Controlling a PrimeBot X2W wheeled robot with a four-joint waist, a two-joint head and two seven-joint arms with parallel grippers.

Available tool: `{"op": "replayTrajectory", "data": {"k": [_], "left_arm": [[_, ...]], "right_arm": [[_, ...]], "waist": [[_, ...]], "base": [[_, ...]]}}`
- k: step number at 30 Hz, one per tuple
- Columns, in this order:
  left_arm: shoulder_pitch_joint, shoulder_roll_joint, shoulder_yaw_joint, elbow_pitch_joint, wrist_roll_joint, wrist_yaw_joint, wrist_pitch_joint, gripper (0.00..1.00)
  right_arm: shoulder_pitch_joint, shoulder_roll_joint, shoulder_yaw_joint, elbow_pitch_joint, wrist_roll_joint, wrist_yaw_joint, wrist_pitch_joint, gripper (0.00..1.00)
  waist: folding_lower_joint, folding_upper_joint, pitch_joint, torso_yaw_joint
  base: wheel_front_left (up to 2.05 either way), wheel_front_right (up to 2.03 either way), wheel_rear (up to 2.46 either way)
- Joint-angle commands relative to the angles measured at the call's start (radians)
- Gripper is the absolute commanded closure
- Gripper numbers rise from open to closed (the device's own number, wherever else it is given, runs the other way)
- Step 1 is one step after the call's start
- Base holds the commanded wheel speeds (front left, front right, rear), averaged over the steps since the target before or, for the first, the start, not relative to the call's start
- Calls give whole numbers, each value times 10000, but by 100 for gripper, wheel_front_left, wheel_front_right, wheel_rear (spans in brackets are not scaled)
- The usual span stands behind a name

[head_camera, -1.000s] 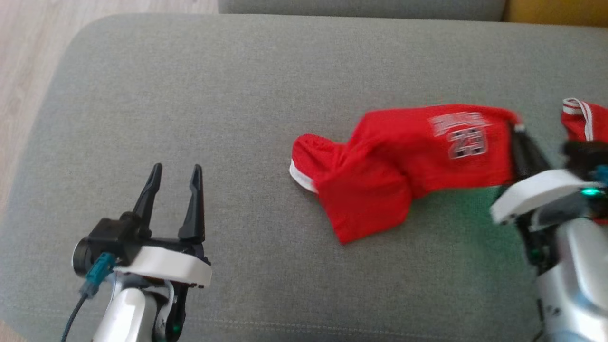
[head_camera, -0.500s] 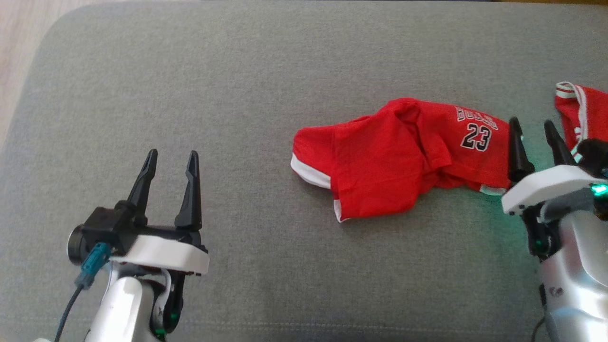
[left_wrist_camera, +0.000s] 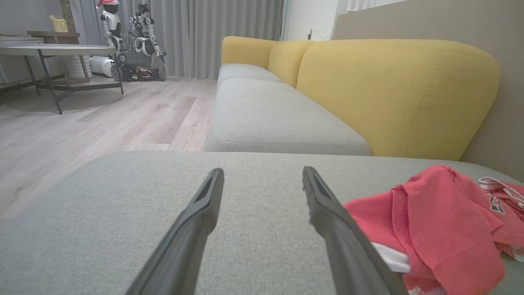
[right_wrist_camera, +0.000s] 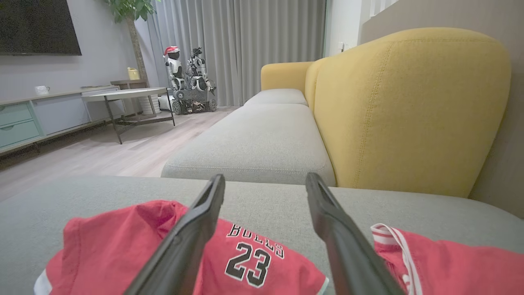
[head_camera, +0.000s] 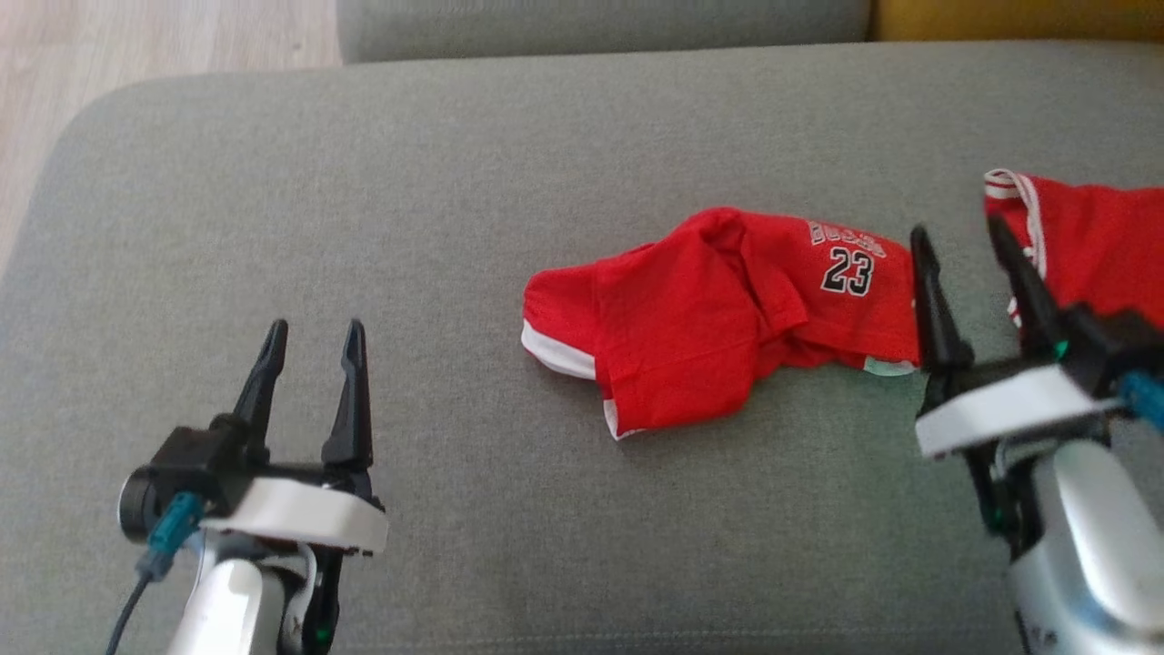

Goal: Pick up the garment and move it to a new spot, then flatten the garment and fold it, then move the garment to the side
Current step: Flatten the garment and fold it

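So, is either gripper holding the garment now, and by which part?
Nothing is held. The left gripper and right gripper are both open; the garment lies on the cushion.

Garment on the seat cushion (head_camera: 455, 182), flanked by two grippers.
The garment (head_camera: 718, 309) lies right of the cushion's middle. The left gripper (head_camera: 316, 327) is well apart at its near left. The right gripper (head_camera: 958, 229) is just beside its right end, between it and a second garment (head_camera: 1091, 236) at the right edge. Another cushion (head_camera: 600, 23) lies behind, with floor (head_camera: 136, 45) at the far left.
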Motion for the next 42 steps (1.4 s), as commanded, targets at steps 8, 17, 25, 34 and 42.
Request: {"op": "replayTrajectory", "data": {"k": [8,17,25,34,42], "left_arm": [[143,246,453,-190,133,61,-78,0],[391,374,445,-151,83,133,-31,0],[422,405,377,-206,39,189,22,0],[149,419,250,-275,22,185,38,0],[-279,304,85,-125,-5,109,-1,0]], "right_arm": [[1509,513,80,-1961,-344,-9,822,0],[2364,848,-180,-3026,-494,-9,1412,0],[2480,932,-212,-3245,-522,-9,1575,0],[2016,739,690,-2868,-714,-9,2305,0],[819,523,3352,-1373,-573,-9,3381,0]], "waist": [[0,0,-439,-226],[0,0,-516,-307],[0,0,-503,-295],[0,0,-171,-96],[0,0,335,398]], "base": [[0,0,0],[0,0,0],[0,0,0],[0,0,0],[0,0,0]]}}
